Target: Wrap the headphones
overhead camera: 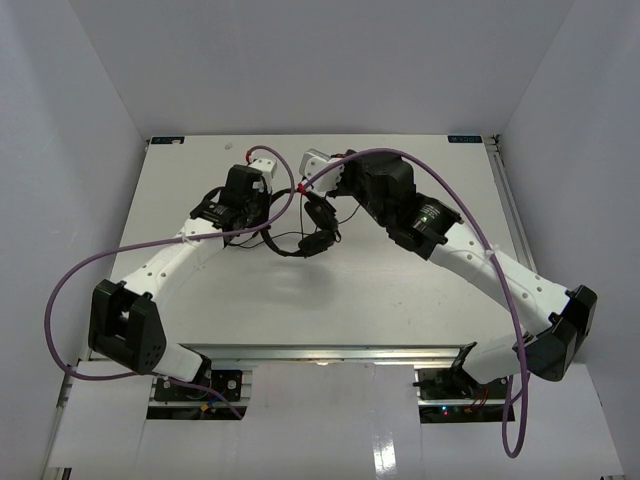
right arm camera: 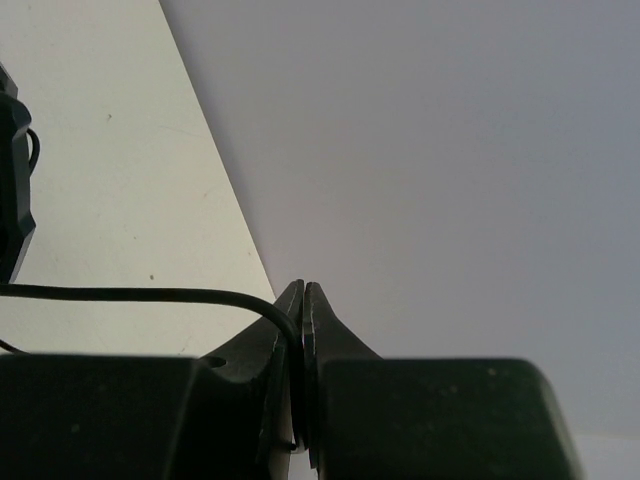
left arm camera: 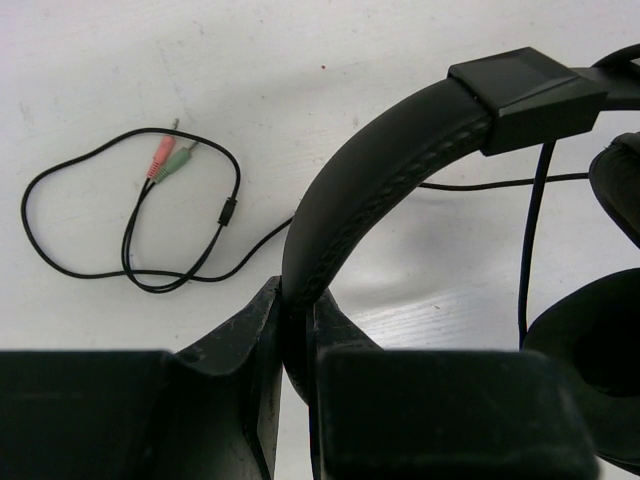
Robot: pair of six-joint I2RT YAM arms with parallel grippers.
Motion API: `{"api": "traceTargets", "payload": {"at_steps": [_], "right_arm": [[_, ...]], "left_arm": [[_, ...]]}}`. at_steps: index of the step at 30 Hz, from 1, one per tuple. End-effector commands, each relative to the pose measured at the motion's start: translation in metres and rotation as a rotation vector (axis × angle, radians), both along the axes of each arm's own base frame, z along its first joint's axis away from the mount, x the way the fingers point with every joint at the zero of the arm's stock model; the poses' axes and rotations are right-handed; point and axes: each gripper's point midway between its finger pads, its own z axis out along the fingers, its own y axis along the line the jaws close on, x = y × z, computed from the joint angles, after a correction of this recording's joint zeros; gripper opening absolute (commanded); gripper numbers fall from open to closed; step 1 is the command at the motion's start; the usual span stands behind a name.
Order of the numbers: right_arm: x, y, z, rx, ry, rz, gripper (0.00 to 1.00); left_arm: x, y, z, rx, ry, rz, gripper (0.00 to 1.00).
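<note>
- Top external view: we see the headphones [overhead camera: 320,240] near the middle of the white table [overhead camera: 400,300], between the two wrists.
- Left wrist view: our left gripper [left arm camera: 297,300] is clamped on the padded headband [left arm camera: 400,150], one finger on each side. An earcup [left arm camera: 590,350] shows at the right edge.
- The thin cable [left arm camera: 130,270] lies in a loose loop on the table, with its pink and green plugs [left arm camera: 168,160] at the loop's top.
- Right wrist view: our right gripper [right arm camera: 303,292] has its fingers pinched together on the cable, which runs off to the left.
</note>
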Motion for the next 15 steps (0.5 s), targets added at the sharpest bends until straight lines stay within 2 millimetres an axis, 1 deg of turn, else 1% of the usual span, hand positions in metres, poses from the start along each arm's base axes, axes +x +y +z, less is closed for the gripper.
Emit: {"api": "traceTargets", "payload": {"at_steps": [1,4,7,9,11,15], "right_arm": [[0.001,0.009,0.042,0.124,-0.073,0.039,0.08],[0.0,0.019,0.04,0.141,-0.055,0.079,0.08],[0.002,0.03,0.035,0.167,-0.031,0.116,0.08],[0.004,0.034,0.033,0.197,-0.011,0.136,0.08],[0.009,0.038,0.026,0.221,0.016,0.151,0.08],[0.016,0.045,0.018,0.256,0.051,0.182,0.08]], "left_arm": [[-0.017,-0.014,0.017,-0.034,-0.025,-0.081,0.0],[-0.023,-0.022,0.016,-0.048,-0.013,-0.117,0.0],[-0.029,-0.032,0.021,-0.075,-0.013,-0.152,0.0],[-0.032,-0.036,0.025,-0.089,-0.02,-0.167,0.0],[-0.038,-0.044,0.031,-0.118,-0.022,-0.206,0.0],[-0.047,-0.051,0.042,-0.145,-0.034,-0.245,0.0]]}}
